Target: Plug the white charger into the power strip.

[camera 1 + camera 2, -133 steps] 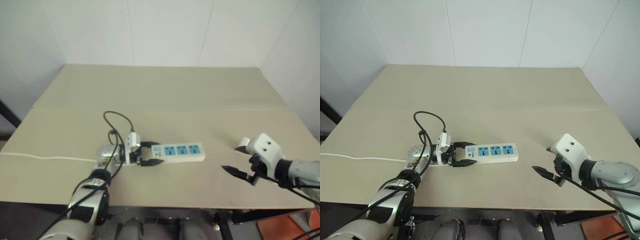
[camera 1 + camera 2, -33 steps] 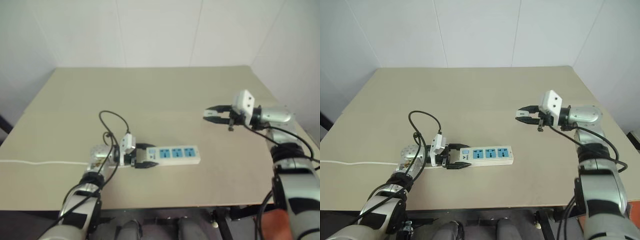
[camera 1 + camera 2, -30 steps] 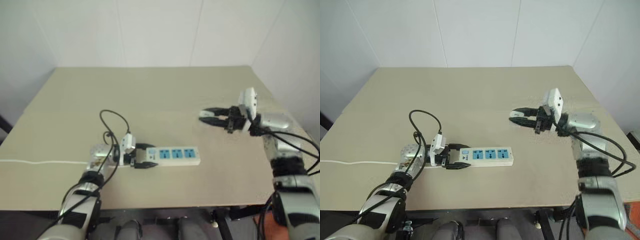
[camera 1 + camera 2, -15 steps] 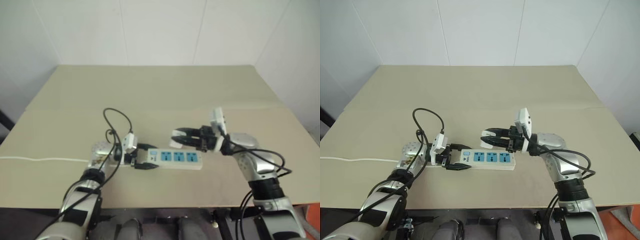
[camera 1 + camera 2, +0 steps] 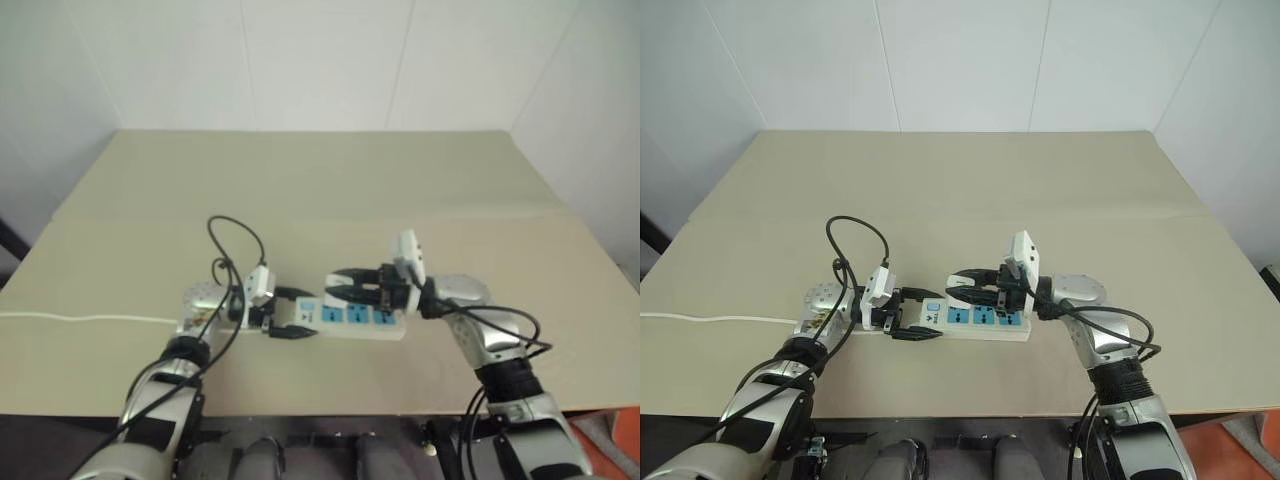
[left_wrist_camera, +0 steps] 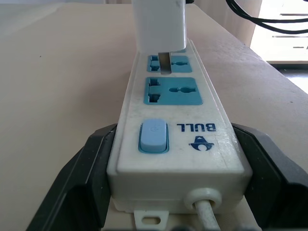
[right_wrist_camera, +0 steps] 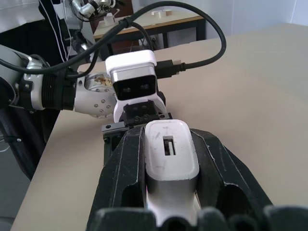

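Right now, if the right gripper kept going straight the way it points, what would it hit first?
Most likely the left gripper, which clamps the switch end of the power strip. The right gripper, holding the white charger, points along the strip toward it; the height gap is unclear.

walls: plain white panels (image 5: 970,60) with thin seams | surface: big tan top (image 5: 970,190) with a faint line across it | corner: orange bit (image 5: 1265,440) low down | far back: another table (image 7: 163,17), bright light
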Controlling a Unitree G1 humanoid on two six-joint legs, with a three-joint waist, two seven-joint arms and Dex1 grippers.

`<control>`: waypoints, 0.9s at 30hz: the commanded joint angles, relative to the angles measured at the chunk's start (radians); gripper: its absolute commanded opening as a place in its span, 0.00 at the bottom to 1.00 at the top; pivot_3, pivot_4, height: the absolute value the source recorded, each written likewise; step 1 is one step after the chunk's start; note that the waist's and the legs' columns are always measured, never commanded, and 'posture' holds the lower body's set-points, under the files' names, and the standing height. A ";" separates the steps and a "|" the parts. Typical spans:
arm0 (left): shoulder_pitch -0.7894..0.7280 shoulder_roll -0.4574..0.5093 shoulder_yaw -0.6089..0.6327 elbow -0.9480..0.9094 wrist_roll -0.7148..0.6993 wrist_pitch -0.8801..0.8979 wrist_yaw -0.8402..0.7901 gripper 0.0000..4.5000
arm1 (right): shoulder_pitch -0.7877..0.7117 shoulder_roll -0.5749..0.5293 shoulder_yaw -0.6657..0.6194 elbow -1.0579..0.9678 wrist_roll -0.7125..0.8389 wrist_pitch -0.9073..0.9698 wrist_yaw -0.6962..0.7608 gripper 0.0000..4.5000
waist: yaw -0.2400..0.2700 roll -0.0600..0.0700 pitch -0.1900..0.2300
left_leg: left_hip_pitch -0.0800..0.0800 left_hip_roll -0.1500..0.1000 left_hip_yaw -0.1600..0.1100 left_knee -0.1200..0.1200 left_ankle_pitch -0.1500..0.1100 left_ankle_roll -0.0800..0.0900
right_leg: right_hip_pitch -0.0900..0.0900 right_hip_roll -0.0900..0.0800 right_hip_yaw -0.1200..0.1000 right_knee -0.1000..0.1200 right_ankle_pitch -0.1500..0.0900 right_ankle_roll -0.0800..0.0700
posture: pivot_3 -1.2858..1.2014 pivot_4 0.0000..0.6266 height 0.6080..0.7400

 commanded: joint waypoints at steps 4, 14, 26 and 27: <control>-0.004 0.010 -0.027 0.002 0.019 -0.001 -0.021 0.73 | -0.040 0.009 0.002 0.035 -0.022 -0.060 0.035 0.25 | 0.000 0.000 0.000 | 0.000 0.000 0.000 0.000 0.000 0.000 | 0.000 0.000 0.000 0.000 0.000 0.000 | 0.52 0.24 1.00; -0.006 0.010 -0.025 0.005 0.020 -0.002 -0.021 0.73 | -0.057 0.012 0.016 0.103 -0.050 -0.111 0.065 0.25 | 0.000 0.000 0.000 | 0.000 0.000 0.000 0.000 0.000 0.000 | 0.000 0.000 0.000 0.000 0.000 0.000 | 0.52 0.24 1.00; -0.012 0.006 -0.019 0.009 0.020 -0.001 -0.020 0.73 | -0.076 0.029 0.018 0.181 -0.083 -0.168 0.068 0.25 | 0.000 0.000 0.000 | 0.000 0.000 0.000 0.000 0.000 0.000 | 0.000 0.000 0.000 0.000 0.000 0.000 | 0.52 0.24 1.00; -0.012 0.006 -0.019 0.008 0.020 -0.001 -0.020 0.73 | -0.077 0.028 0.017 0.191 -0.085 -0.173 0.070 0.25 | 0.000 0.000 0.000 | 0.000 0.000 0.000 0.000 0.000 0.000 | 0.000 0.000 0.000 0.000 0.000 0.000 | 0.52 0.24 1.00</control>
